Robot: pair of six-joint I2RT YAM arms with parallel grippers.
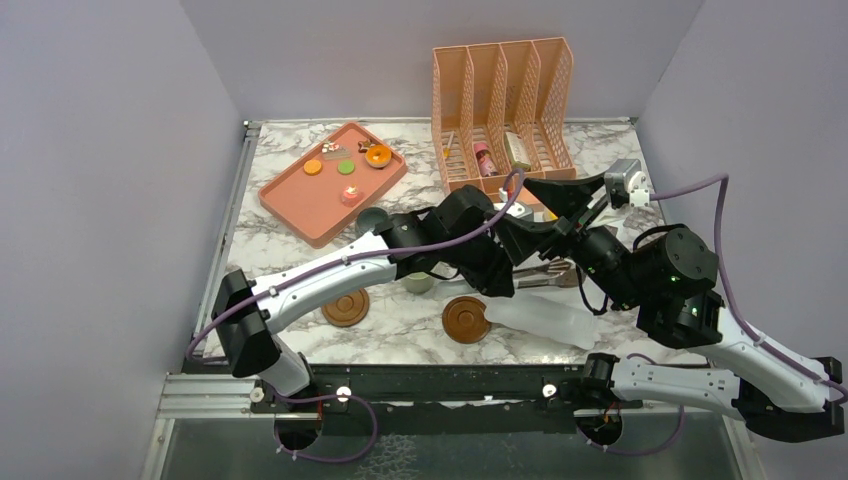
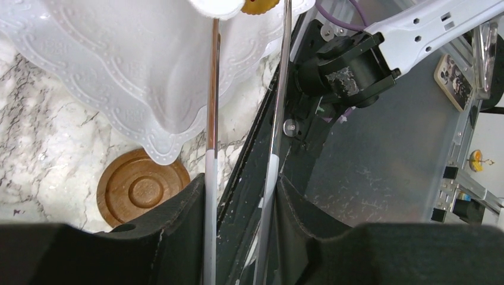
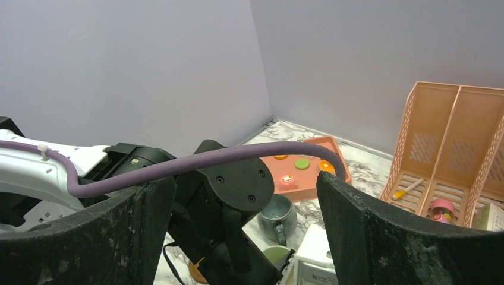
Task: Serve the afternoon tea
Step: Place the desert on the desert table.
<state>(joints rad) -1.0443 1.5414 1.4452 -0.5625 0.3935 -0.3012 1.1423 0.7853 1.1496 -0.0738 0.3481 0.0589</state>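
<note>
the left end effector (image 2: 241, 181) is closed on a pair of metal tongs (image 2: 212, 89), one blade pressed against the inner face of each finger; the tongs reach out over a white scallop-edged piece (image 2: 119, 59) lying near the front edge of the marble counter (image 1: 420, 340); a round brown coaster (image 2: 142, 187) sits just beside that piece, its rim tucked under the scalloped edge in the left wrist view; the second coaster (image 1: 345, 307) lies further left, partly under the left arm; the right end effector (image 3: 238, 184) stands wide open with nothing between its fingers, raised above the middle of the counter in front of the peach file organizer (image 1: 505, 90); the grey-blue mug (image 1: 372, 218) stands upright just beside the near corner of the salmon tray (image 1: 300, 200); the pale green mug (image 1: 418, 283) shows only partly below the left arm, between the two coasters and a little behind them; on the tray rest the toy donut (image 1: 378, 155), an orange cookie (image 1: 313, 168), a green cookie (image 1: 346, 167) and a small pink cake (image 1: 350, 195); a small pink bottle (image 1: 485, 160) lies in one compartment of the organizer.
</note>
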